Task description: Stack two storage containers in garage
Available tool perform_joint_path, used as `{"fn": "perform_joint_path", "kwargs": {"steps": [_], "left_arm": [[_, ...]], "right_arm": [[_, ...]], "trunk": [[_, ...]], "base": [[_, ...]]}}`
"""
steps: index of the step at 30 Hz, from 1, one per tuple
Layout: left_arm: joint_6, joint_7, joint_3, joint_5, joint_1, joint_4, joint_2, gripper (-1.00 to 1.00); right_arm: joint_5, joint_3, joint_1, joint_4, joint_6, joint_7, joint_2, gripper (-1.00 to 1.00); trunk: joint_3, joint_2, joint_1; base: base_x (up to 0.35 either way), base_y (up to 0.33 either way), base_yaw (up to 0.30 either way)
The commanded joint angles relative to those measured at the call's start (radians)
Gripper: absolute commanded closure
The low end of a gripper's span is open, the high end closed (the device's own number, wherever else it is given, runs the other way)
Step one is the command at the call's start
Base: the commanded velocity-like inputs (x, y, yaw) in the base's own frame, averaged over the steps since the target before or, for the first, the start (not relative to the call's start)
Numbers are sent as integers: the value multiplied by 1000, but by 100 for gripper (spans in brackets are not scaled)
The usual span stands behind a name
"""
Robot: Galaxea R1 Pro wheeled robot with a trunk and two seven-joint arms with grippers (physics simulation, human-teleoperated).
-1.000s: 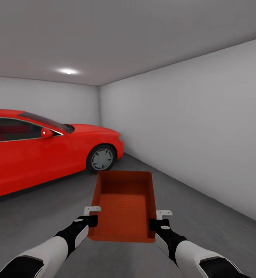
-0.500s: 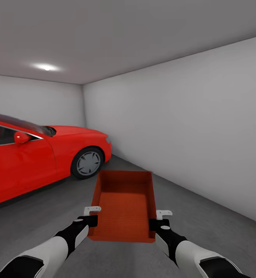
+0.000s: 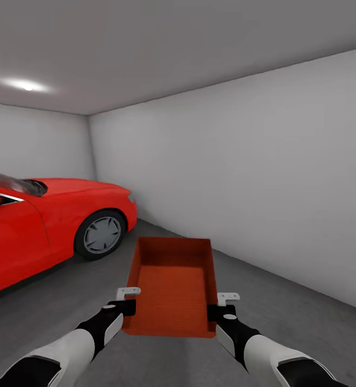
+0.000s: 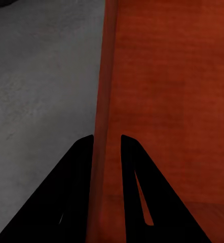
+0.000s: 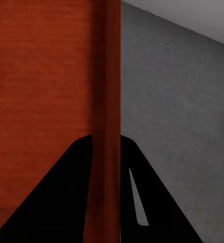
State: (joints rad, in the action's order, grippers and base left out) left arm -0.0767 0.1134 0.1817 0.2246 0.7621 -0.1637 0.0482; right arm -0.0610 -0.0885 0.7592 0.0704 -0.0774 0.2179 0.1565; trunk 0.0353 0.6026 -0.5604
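Note:
I am in the garage, holding one orange-red storage container [image 3: 171,285] out in front of me above the dark concrete floor [image 3: 306,328]. My left gripper [image 3: 127,306] is shut on its left wall, and the left wrist view shows that thin wall [image 4: 104,101] pinched between the two black fingers [image 4: 74,192]. At the opposite side my right gripper [image 3: 216,312] is shut on the right wall [image 5: 111,91], again with a finger on each face. The bin is open-topped with nothing inside.
A red car [image 3: 38,226] stands at the left, its front wheel [image 3: 100,235] near the container's far corner. A plain white wall [image 3: 263,177] runs along the right, meeting the back wall [image 3: 33,142]. Bare floor lies between car and wall.
The whole view has swung to the right: the car and ceiling light have slid left in the picture. The container and both grippers keep the same place in front of me.

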Motion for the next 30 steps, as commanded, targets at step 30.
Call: {"fn": "perform_joint_path", "kwargs": {"steps": [30], "left_arm": [[17, 45, -38, -11, 0, -25, -1, 100]], "right_arm": [[-17, -4, 0, -12, -7, 8, -1, 100]], "trunk": [[0, 0, -1]], "base": [[303, 194, -251]]}}
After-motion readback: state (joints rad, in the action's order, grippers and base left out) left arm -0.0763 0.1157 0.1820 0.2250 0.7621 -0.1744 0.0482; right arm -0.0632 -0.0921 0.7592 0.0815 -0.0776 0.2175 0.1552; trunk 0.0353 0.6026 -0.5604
